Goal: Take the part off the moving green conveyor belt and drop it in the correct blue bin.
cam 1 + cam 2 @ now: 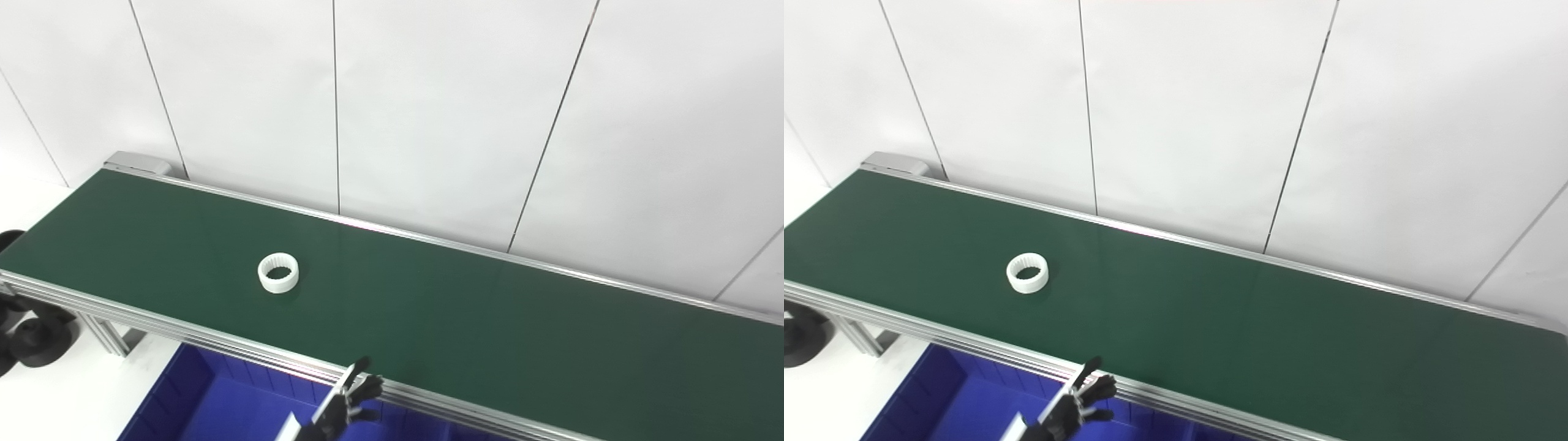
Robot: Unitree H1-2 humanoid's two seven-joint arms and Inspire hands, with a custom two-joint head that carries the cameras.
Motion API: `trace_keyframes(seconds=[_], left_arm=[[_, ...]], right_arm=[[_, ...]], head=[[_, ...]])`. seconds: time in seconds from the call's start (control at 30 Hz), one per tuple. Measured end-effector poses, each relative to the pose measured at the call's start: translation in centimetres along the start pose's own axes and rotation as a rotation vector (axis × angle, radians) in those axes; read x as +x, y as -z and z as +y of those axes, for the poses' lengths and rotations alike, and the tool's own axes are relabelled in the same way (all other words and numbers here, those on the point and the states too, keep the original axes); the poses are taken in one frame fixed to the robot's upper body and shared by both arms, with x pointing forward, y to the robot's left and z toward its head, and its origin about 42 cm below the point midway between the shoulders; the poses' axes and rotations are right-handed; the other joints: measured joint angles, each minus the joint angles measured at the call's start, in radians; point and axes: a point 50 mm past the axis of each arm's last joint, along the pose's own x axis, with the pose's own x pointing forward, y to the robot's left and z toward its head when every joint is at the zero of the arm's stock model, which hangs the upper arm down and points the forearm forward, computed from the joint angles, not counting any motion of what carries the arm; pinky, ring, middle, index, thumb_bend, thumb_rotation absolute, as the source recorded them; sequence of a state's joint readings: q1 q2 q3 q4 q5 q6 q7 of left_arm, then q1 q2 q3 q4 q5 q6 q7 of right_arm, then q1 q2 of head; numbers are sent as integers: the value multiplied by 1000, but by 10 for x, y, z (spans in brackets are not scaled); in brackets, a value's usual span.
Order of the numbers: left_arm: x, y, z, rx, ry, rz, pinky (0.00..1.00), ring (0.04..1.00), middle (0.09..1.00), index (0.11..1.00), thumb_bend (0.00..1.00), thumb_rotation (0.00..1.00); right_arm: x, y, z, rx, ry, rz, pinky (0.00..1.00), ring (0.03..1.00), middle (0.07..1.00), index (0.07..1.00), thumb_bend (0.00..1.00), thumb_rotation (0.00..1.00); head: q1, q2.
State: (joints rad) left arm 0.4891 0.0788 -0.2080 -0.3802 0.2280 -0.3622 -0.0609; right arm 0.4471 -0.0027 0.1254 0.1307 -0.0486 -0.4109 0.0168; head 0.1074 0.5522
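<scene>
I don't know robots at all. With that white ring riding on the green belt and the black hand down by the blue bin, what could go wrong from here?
The white ring lies apart from the left hand, which hangs low at the belt's near rail. A late reach could miss it as the green belt carries it.

Rising, the hand might clip that rail.

The ring is round, so the fingers may slip and knock it away from the blue bin.

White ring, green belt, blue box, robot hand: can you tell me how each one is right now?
white ring: lying flat on the belt, hole facing up, nothing touching it.
green conveyor belt: carrying only the ring.
blue bin: below the belt's near edge; the part in view holds nothing.
left hand: over the bin by the belt's near rail, fingers apart, holding nothing.
right hand: not in view.
</scene>
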Motion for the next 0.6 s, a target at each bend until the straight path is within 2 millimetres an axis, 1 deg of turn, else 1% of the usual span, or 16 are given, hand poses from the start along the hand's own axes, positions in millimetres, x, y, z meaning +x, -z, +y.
trace_keyframes(seconds=[0.03,0.13,0.17,0.2,0.27,0.33,0.4,0.47,0.5,0.53,0.6], left_arm=[[8,-7,10,51,20,-39,652,768,824,794,976,285],[38,-18,42,212,87,-119,638,758,802,810,998,284],[48,-22,53,273,113,-131,615,738,789,798,1000,263],[55,-24,61,323,139,-131,573,702,761,767,1000,221],[76,-32,77,429,189,-142,555,681,739,744,1000,178],[98,-39,89,501,230,-147,514,641,706,708,1000,86],[118,-48,98,568,261,-161,494,633,699,701,1000,38],[136,-57,108,639,291,-179,505,650,717,717,1000,26],[144,-58,112,669,307,-185,510,656,723,723,1000,25],[151,-56,116,702,320,-184,535,667,733,730,1000,15],[164,-47,126,769,355,-155,553,678,736,739,1000,17]], right_arm=[[1,0,1,1,1,-2,963,978,1000,1000,735,1000],[5,-2,6,-1,0,-11,953,971,1000,1000,753,1000],[5,-2,7,-3,-2,-12,940,966,1000,1000,760,1000],[6,-2,8,-7,-4,-13,930,965,1000,1000,752,1000],[6,-2,8,-19,0,-10,925,963,1000,1000,743,1000],[6,-1,8,-23,6,-7,927,965,1000,1000,754,1000],[8,-1,9,-21,10,-10,931,966,1000,1000,774,1000],[12,-3,12,-15,8,-18,931,965,1000,1000,770,1000],[13,-3,13,-12,10,-20,931,965,1000,1000,769,1000],[14,-3,14,-10,10,-22,930,966,1000,1000,769,1000],[15,-4,15,-9,7,-24,925,966,1000,1000,765,1000]], head=[[0,0],[-2,2],[-5,-9],[-8,-15],[-8,-15],[-9,-18],[-11,-18],[-11,-18],[-11,-17],[-11,-17],[-12,-17]])
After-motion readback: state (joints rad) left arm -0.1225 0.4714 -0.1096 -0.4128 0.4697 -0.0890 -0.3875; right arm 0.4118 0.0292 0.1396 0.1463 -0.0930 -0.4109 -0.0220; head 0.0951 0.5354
